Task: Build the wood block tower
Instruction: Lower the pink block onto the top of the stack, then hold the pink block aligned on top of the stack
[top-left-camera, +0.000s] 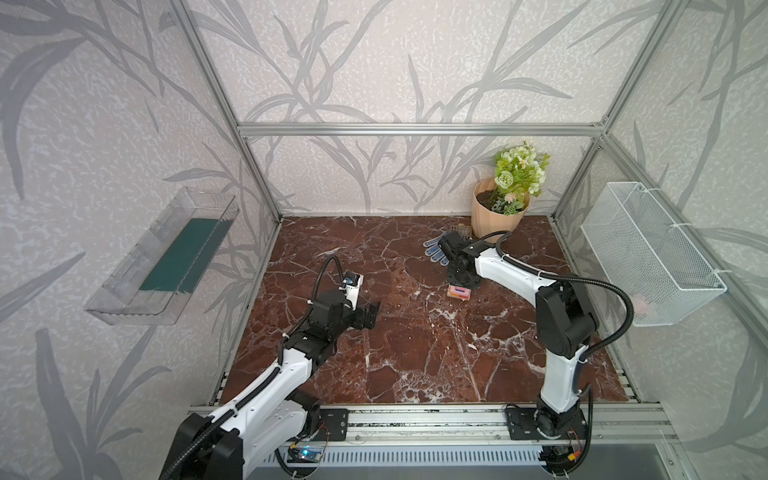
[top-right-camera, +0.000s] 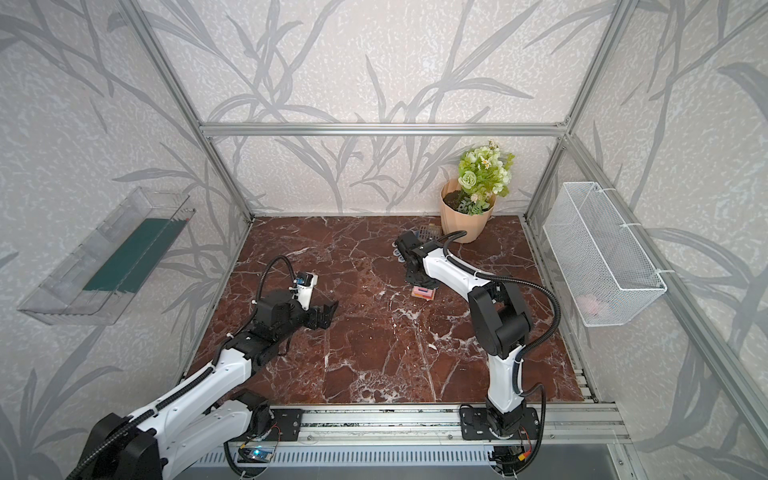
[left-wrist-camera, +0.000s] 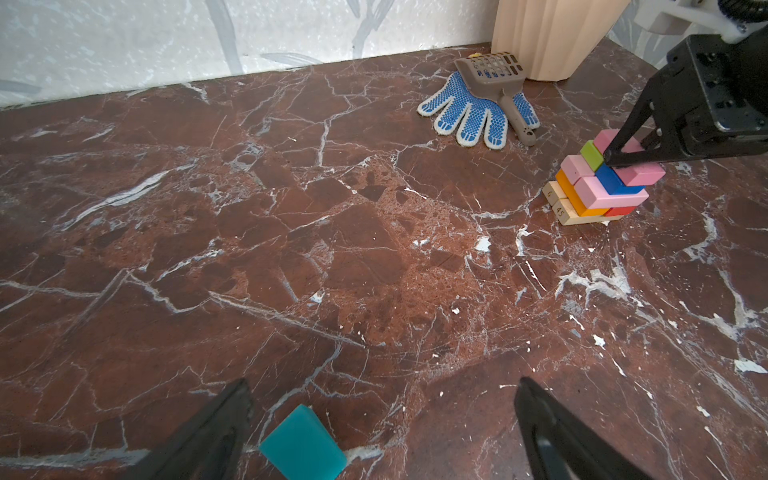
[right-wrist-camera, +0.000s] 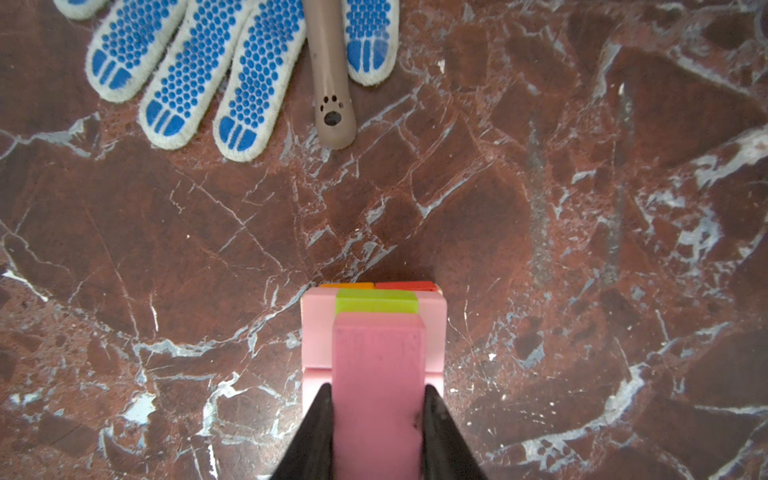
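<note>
The tower (left-wrist-camera: 598, 189) stands on the marble right of centre, seen in both top views (top-left-camera: 459, 293) (top-right-camera: 423, 293): tan base, orange and red above, pink blocks with a green cube (left-wrist-camera: 591, 154) and a blue cube (left-wrist-camera: 611, 180) between them. My right gripper (right-wrist-camera: 376, 388) reaches down from above and is shut on the top pink block (right-wrist-camera: 378, 365), which rests on the stack. My left gripper (left-wrist-camera: 382, 395) hovers open low over the table left of centre (top-left-camera: 370, 313). A teal block (left-wrist-camera: 303, 446) lies flat on the table between its fingers, nearer one of them and untouched.
A blue dotted glove (left-wrist-camera: 469, 112) with a grey scoop (left-wrist-camera: 494, 70) on it lies behind the tower, beside the beige flowerpot (top-left-camera: 496, 216). A white wire basket (top-left-camera: 648, 253) hangs on the right wall, and a clear tray (top-left-camera: 162, 257) on the left wall.
</note>
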